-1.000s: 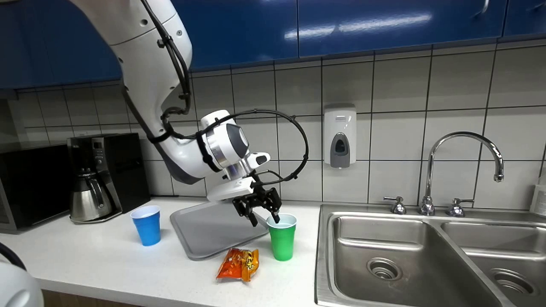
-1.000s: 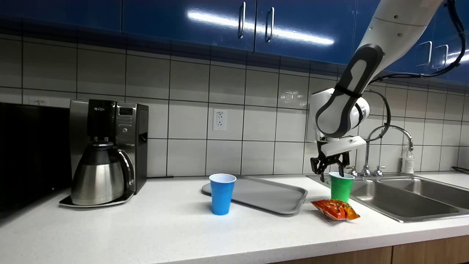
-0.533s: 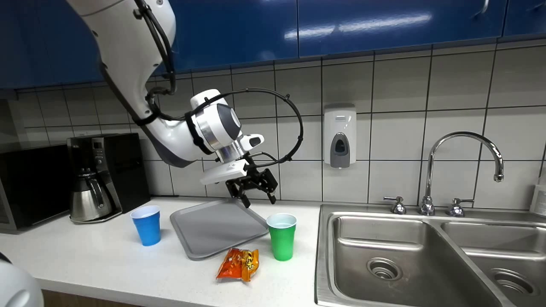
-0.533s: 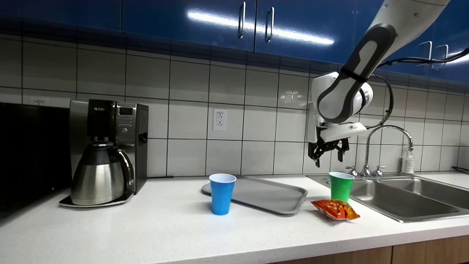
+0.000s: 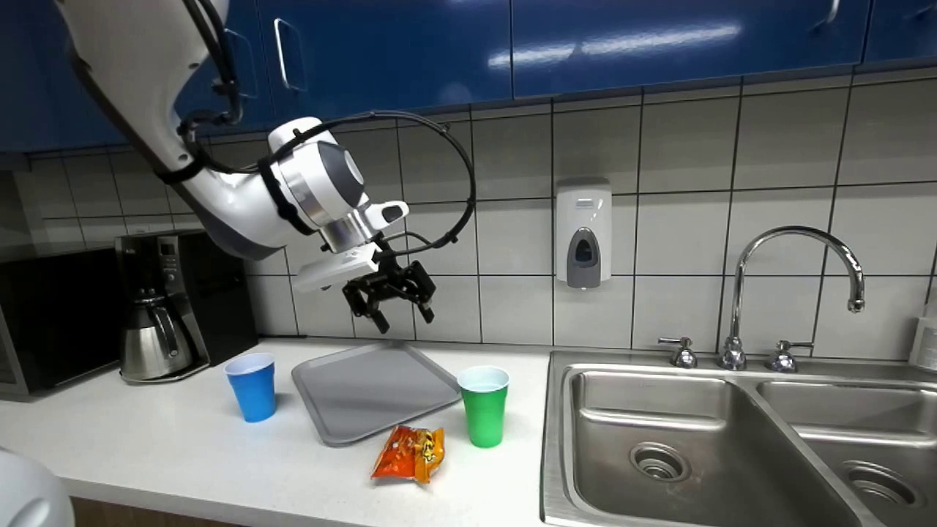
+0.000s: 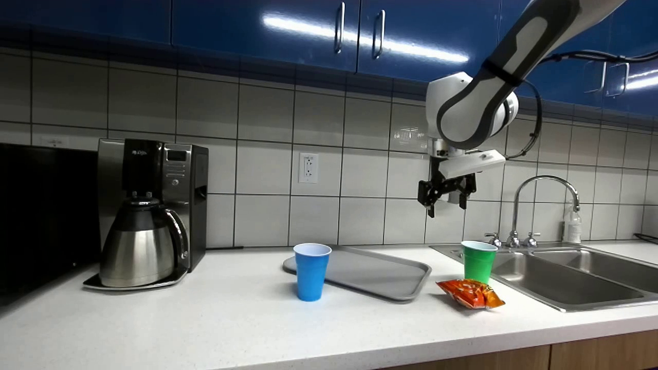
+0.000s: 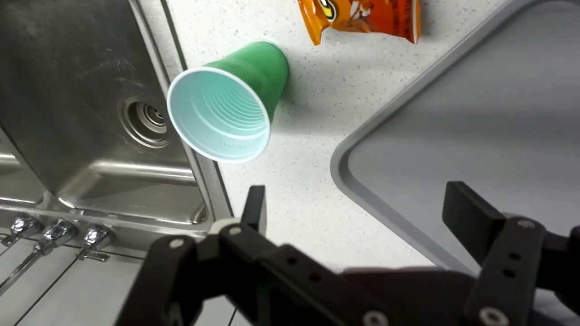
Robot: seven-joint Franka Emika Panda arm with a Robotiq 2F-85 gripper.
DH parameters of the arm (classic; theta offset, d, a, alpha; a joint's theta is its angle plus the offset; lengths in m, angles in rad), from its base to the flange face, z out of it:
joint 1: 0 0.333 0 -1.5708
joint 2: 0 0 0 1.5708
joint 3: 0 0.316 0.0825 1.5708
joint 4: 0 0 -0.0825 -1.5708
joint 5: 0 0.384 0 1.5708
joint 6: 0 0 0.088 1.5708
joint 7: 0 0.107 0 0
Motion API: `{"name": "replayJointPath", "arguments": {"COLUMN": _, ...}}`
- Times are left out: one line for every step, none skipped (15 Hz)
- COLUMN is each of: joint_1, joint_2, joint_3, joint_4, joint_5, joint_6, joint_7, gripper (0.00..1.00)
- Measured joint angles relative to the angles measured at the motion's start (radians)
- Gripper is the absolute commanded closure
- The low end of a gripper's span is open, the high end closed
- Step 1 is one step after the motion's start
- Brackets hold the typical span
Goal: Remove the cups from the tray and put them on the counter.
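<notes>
The green cup stands upright on the white counter beside the sink, in both exterior views (image 5: 485, 417) (image 6: 479, 264); the wrist view (image 7: 222, 113) looks into its open mouth, with nothing in it. The blue cup (image 5: 252, 391) stands upright on the counter at the other side of the grey tray; it also shows in an exterior view (image 6: 311, 277) and is out of the wrist view. The tray (image 5: 373, 395) (image 7: 462, 136) lies flat and bare. My gripper (image 5: 405, 320) (image 6: 447, 208) (image 7: 355, 199) is open and empty, high above the tray's back, apart from both cups.
An orange snack bag (image 5: 408, 454) lies on the counter in front of the green cup. A double sink (image 5: 554, 454) with a tall faucet (image 5: 798, 233) adjoins the counter. A coffee maker (image 6: 149, 205) stands at the far end. Blue cabinets (image 5: 402, 51) hang overhead.
My open gripper has risen from the green cup's rim and moved away from the sink, over the tray. The cups, tray and bag have not moved.
</notes>
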Motion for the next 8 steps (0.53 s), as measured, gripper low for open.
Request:
{"name": "replayJointPath", "arguments": {"joint_1": 0.0, "joint_2": -0.024, "joint_3": 0.017, "joint_4": -0.009, "joint_5": 0.0, "joint_6": -0.007, "joint_7": 0.0, "gripper": 0.0}}
{"name": "replayJointPath", "arguments": {"joint_1": -0.001, "joint_2": -0.048, "joint_3": 0.032, "joint_4": -0.018, "joint_5": 0.0, "joint_6": -0.015, "joint_7": -0.001, "gripper": 0.0}}
{"name": "replayJointPath", "arguments": {"joint_1": -0.001, "joint_2": -0.07, "joint_3": 0.047, "joint_4": -0.027, "joint_5": 0.002, "joint_6": -0.023, "joint_7": -0.002, "gripper": 0.0}}
{"name": "replayJointPath", "arguments": {"joint_1": -0.001, "joint_2": -0.092, "joint_3": 0.061, "joint_4": -0.036, "joint_5": 0.005, "joint_6": -0.03, "joint_7": -0.004, "gripper": 0.0}}
{"name": "replayJointPath", "arguments": {"joint_1": -0.001, "joint_2": -0.113, "joint_3": 0.074, "joint_4": -0.045, "joint_5": 0.014, "joint_6": -0.037, "joint_7": -0.009, "gripper": 0.0}}
{"name": "replayJointPath", "arguments": {"joint_1": -0.001, "joint_2": -0.13, "joint_3": 0.084, "joint_4": -0.053, "joint_5": 0.022, "joint_6": -0.042, "joint_7": -0.013, "gripper": 0.0}}
{"name": "replayJointPath", "arguments": {"joint_1": -0.001, "joint_2": -0.143, "joint_3": 0.09, "joint_4": -0.06, "joint_5": 0.024, "joint_6": -0.046, "joint_7": -0.014, "gripper": 0.0}}
{"name": "replayJointPath", "arguments": {"joint_1": -0.001, "joint_2": -0.151, "joint_3": 0.093, "joint_4": -0.065, "joint_5": 0.024, "joint_6": -0.048, "joint_7": -0.014, "gripper": 0.0}}
